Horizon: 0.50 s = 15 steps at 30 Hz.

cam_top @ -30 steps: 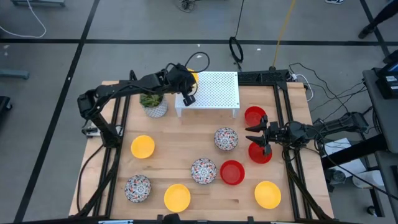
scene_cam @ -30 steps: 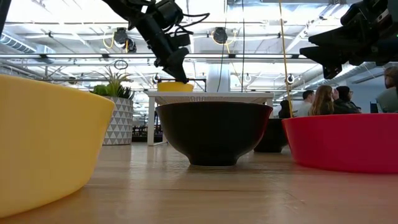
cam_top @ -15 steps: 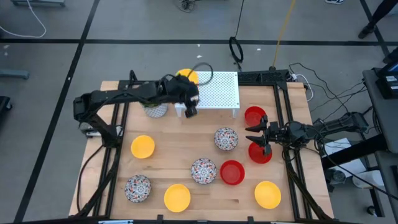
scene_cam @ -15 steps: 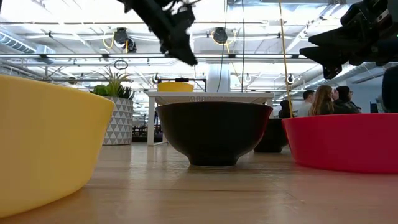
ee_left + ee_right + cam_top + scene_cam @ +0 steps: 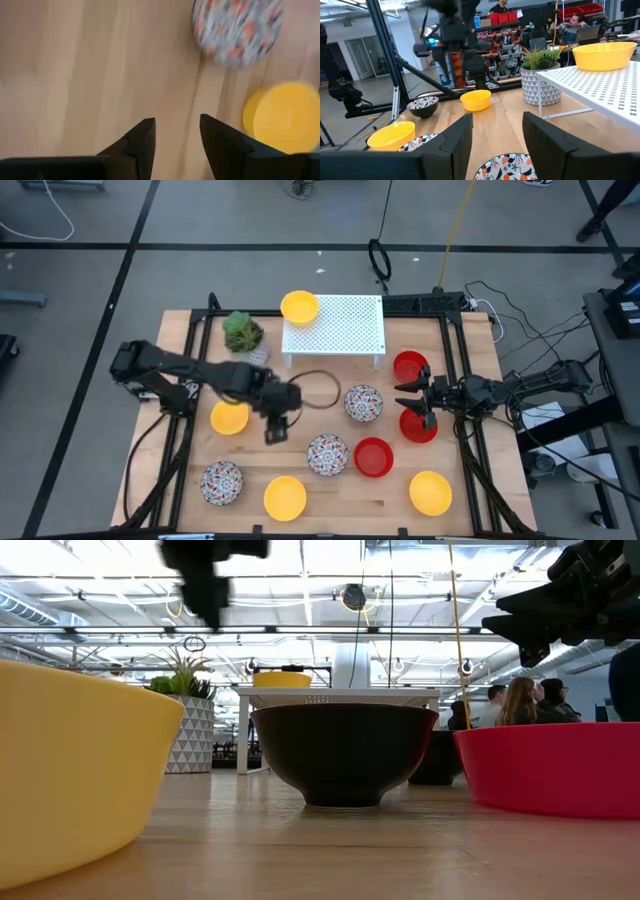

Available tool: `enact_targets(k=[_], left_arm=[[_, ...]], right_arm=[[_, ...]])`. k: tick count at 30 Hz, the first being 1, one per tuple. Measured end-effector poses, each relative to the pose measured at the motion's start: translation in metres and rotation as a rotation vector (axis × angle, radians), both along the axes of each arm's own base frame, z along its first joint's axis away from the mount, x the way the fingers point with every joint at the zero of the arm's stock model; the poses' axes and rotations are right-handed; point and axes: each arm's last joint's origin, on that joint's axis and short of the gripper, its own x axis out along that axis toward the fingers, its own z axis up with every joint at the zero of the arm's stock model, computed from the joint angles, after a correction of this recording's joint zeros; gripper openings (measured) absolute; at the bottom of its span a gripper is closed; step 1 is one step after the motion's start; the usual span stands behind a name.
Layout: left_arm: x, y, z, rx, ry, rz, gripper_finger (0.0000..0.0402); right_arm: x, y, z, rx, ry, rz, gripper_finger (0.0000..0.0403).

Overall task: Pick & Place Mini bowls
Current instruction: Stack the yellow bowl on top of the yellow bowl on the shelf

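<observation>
My left gripper [image 5: 275, 430] hung over bare wood in the middle of the table [image 5: 330, 490], fingers parted a little with nothing between them. One yellow bowl [image 5: 299, 306] already sat on the corner of the white perforated rack [image 5: 345, 325]. I judged the next pick was one of the loose bowls near me: the yellow bowl beside my arm [image 5: 229, 416] or the mosaic bowl [image 5: 327, 454] just ahead. To do it well, I needed to centre over a rim, spread wider, and come straight down so one finger went inside the wall. My right gripper [image 5: 408, 402] waited by the red bowls [image 5: 410, 367], fingers apart, empty.
</observation>
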Motion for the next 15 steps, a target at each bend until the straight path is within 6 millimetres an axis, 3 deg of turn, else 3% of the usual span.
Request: enact_targets(k=[4, 8, 11, 15], left_arm=[[-0.021, -0.027, -0.004, -0.002, 0.166, 0.178, 0.0159], [-0.036, -0.049, -0.015, 0.037, 0.219, 0.268, 0.0159], [-0.042, -0.053, -0.027, 0.079, 0.25, 0.254, 0.0159], [-0.051, -0.043, -0.051, 0.093, 0.349, 0.337, 0.0159]], right_arm=[[0.0, 0.0, 0.0, 0.0, 0.0, 0.0, 0.016], [0.0, 0.0, 0.0, 0.0, -0.001, 0.0, 0.016], [0.0, 0.0, 0.0, 0.0, -0.001, 0.0, 0.016], [0.0, 0.0, 0.0, 0.0, -0.001, 0.0, 0.016]])
